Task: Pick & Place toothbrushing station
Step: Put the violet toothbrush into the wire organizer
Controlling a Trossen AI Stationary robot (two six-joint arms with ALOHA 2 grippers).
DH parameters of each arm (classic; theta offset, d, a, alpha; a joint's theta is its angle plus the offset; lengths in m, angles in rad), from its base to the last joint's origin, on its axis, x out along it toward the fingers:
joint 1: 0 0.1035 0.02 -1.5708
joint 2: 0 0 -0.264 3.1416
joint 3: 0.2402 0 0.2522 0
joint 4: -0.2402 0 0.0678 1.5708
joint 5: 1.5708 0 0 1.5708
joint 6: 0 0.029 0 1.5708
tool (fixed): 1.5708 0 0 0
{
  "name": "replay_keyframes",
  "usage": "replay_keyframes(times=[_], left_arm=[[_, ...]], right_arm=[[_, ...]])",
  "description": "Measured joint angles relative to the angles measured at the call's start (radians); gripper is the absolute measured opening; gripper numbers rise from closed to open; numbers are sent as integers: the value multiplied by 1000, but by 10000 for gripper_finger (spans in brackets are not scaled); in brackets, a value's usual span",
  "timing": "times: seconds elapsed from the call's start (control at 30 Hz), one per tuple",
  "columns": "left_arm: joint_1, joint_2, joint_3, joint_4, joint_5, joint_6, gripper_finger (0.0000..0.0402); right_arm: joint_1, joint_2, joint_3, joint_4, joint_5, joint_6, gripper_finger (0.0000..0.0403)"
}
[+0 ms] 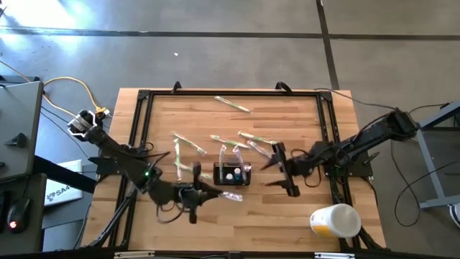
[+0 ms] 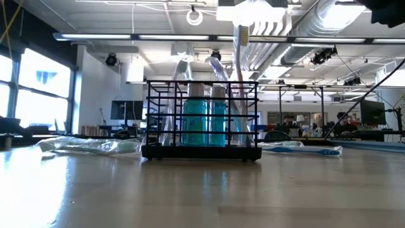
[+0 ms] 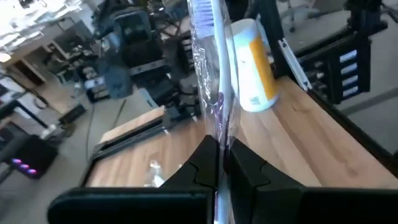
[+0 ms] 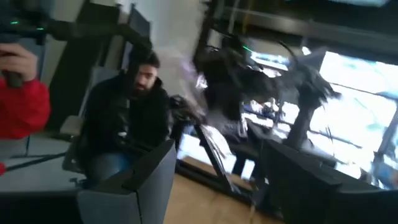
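Two grippers flanked the small black wire-mesh caddy (image 1: 231,174): the left gripper (image 1: 192,193), clenched on a clear-wrapped toothbrush (image 3: 214,93), was held high above the rim, while the right gripper (image 1: 280,167) stood open.

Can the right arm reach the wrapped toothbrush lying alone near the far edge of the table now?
Probably yes. The right tool is open and holds nothing, and the wooden table between it and that toothbrush has only other wrapped toothbrushes on it. The black caddy and the left tool sit on the other side.
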Motion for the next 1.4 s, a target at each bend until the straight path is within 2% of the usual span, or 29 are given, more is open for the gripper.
replay_keyframes(times=[0.13,0.27,0.5,0.73,0.9,1.4], left_arm=[[60,61,2,122,120,-18,8],[101,147,0,243,193,2,8],[163,210,0,371,210,45,8],[231,209,0,366,369,-21,8],[251,227,1,369,377,-41,13],[262,274,1,372,350,-34,10]], right_arm=[[72,0,0,17,87,-98,231],[119,7,0,17,203,-134,231],[154,61,0,64,236,-122,231],[163,129,1,172,257,-122,231],[162,179,4,247,262,-127,231],[156,293,107,193,286,-147,231]])
